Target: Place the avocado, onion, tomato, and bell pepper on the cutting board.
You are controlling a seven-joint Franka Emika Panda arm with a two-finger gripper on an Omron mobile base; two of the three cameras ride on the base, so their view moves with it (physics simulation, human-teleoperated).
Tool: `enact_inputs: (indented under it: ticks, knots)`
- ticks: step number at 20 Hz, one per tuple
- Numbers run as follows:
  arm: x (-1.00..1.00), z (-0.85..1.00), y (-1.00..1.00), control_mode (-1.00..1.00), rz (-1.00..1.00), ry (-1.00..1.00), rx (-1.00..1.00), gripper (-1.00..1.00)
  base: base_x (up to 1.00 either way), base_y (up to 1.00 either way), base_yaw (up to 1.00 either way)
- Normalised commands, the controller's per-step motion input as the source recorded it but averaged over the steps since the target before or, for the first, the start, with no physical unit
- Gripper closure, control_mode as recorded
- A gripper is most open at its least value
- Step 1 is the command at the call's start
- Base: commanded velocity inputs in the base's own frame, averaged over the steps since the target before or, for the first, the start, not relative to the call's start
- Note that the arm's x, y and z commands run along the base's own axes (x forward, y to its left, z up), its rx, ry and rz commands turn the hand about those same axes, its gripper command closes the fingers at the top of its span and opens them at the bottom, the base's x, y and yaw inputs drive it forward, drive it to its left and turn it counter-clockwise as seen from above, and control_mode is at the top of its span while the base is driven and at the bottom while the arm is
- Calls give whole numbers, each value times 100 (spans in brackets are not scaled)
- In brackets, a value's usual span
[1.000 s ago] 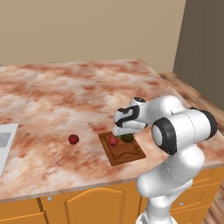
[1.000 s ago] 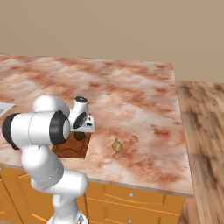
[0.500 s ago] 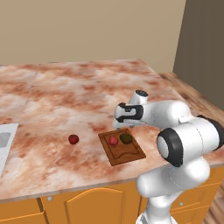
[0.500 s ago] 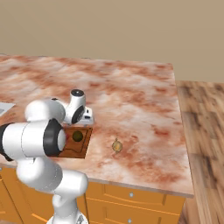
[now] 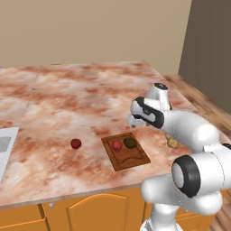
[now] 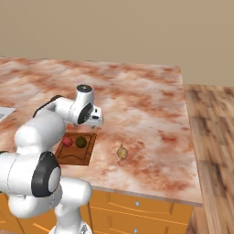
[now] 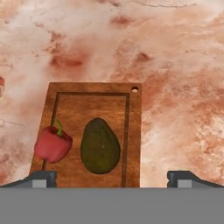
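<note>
The dark-brown cutting board (image 5: 128,158) (image 6: 73,155) (image 7: 94,107) lies near the counter's front edge. On it rest the avocado (image 5: 130,142) (image 6: 81,141) (image 7: 100,145) and, beside it, the red bell pepper (image 5: 117,145) (image 6: 67,141) (image 7: 52,145). The tomato (image 5: 76,143) sits on the counter left of the board. The tan onion (image 5: 172,143) (image 6: 122,152) lies right of the board, partly behind my arm in the left base view. My gripper (image 5: 134,121) (image 6: 96,122) (image 7: 112,177) hovers open above the board's far side, holding nothing.
The marble counter (image 5: 67,99) stretches far back and left. A pale sink edge (image 5: 5,146) shows at the left. The counter ends at the right, with wooden floor (image 6: 212,137) beyond. Orange cabinet fronts (image 5: 90,212) run below the front edge.
The hand has lifted off the board, leaving the avocado lying there. My arm's elbow has swung back and to the right.
</note>
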Motion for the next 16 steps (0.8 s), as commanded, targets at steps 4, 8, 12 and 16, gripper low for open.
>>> enact_inputs:
  ticks: [4,8,12,16]
  knots:
    - [-91,57,-37,-100,-1,-13,-3,-100,0,0,0]
    - [-100,45,-44,-100,0,-24,-18,-100,0,0,0]
    - [-100,34,-48,-100,0,-19,-26,-100,0,0,0]
    - [-100,22,-52,-100,0,-11,-27,-100,0,0,0]
